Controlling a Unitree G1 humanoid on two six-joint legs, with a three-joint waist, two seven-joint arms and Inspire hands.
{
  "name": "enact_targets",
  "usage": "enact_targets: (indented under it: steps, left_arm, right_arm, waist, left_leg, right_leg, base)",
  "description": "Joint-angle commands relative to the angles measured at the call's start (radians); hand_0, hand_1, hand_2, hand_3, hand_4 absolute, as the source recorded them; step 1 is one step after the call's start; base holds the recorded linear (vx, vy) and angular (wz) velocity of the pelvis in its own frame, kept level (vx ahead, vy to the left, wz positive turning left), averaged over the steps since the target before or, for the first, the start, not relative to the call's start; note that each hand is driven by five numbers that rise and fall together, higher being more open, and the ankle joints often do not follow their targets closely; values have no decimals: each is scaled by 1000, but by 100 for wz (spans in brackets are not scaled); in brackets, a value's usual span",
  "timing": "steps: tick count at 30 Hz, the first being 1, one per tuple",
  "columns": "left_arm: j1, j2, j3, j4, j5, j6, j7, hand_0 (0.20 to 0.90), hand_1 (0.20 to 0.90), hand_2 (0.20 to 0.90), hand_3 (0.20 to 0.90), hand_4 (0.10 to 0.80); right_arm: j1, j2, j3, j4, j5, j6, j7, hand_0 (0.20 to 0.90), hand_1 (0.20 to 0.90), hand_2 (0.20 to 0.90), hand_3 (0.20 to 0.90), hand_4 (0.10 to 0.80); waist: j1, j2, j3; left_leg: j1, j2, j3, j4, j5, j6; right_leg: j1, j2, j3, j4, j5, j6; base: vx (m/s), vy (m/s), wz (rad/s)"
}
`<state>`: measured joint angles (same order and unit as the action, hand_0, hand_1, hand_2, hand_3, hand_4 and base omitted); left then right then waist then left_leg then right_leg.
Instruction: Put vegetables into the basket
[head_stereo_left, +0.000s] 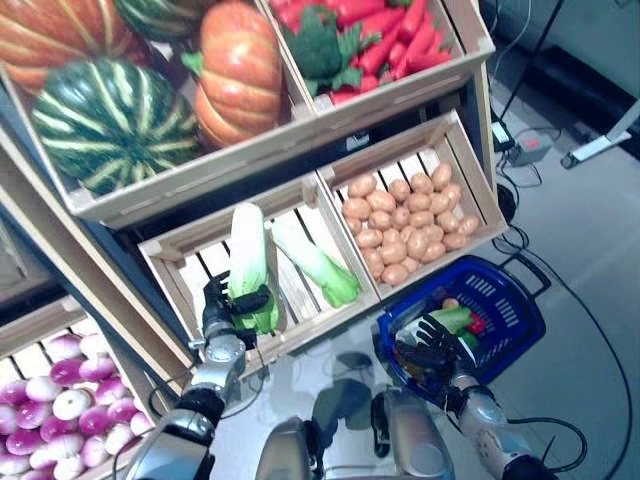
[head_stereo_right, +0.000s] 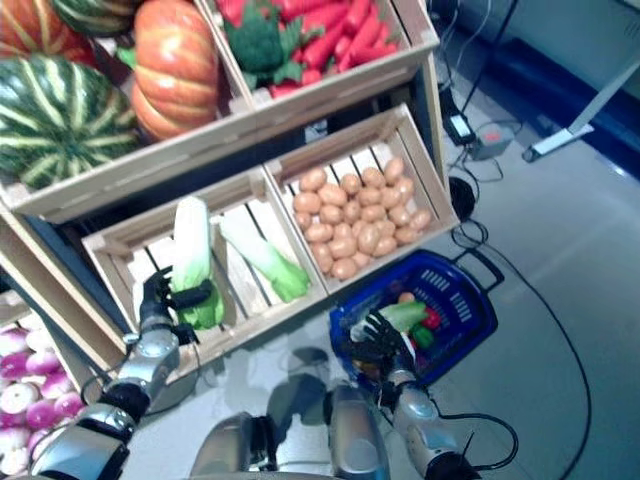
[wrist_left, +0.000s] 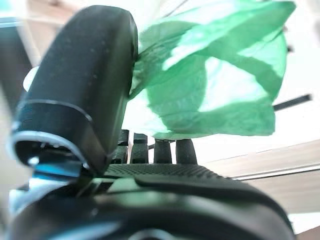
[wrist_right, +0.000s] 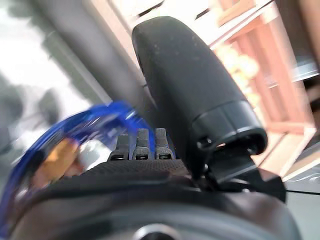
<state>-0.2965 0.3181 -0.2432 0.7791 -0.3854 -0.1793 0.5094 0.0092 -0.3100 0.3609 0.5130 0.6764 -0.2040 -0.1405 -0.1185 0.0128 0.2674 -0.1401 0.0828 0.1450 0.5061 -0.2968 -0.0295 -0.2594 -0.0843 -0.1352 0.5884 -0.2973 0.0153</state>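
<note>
A long cabbage (head_stereo_left: 247, 250) with a white stalk and green leaves stands tilted in the lower left wooden crate (head_stereo_left: 170, 262). My left hand (head_stereo_left: 222, 318) is shut on its leafy end, thumb across the leaves (wrist_left: 215, 90). A second cabbage (head_stereo_left: 315, 262) lies in the same crate. The blue basket (head_stereo_left: 522, 325) sits low at the right, holding a green vegetable (head_stereo_left: 447, 320), a red one and an orange one. My right hand (head_stereo_left: 437, 352) is at the basket's near rim (wrist_right: 90, 125), wide open.
A crate of potatoes (head_stereo_left: 405, 225) stands right of the cabbage crate. The shelf above holds pumpkins (head_stereo_left: 238, 70), a striped green squash (head_stereo_left: 115, 120), broccoli and red vegetables. Purple-white onions (head_stereo_left: 50, 400) fill a bin at the lower left. Cables and a power brick lie on the floor beyond the basket.
</note>
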Motion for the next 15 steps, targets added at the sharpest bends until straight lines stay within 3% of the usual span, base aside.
enact_targets:
  steps: [1,10,15]
  left_arm:
    - [29,18,37,-125,82,-178,44,300,300,300,300,400]
    - [158,72,36,-440,245,-156,-6,300,300,300,300,400]
    - [129,99,-20,-494,388,-140,-34,300,300,300,300,400]
  right_arm:
    - [15,54,-43,-85,2,-152,25,900,900,900,900,800]
    - [34,68,-109,-274,163,-154,276,900,900,900,900,800]
    - [-23,57,-114,-331,243,-192,359,900,900,900,900,800]
  waist:
    - [28,-11,-119]
    - [68,-21,-171]
    - [84,-29,-193]
  left_leg:
    - [44,-30,-2,-220,172,21]
    - [171,-79,-32,-465,254,19]
    - [212,-93,-42,-546,275,20]
  right_leg:
    - [146,-45,-9,-258,156,44]
    - [295,8,-19,-517,254,66]
    - [331,28,-14,-595,289,76]
  base:
    - [81,-18,13]
    - [25,-37,7]
    - [-22,-30,6]
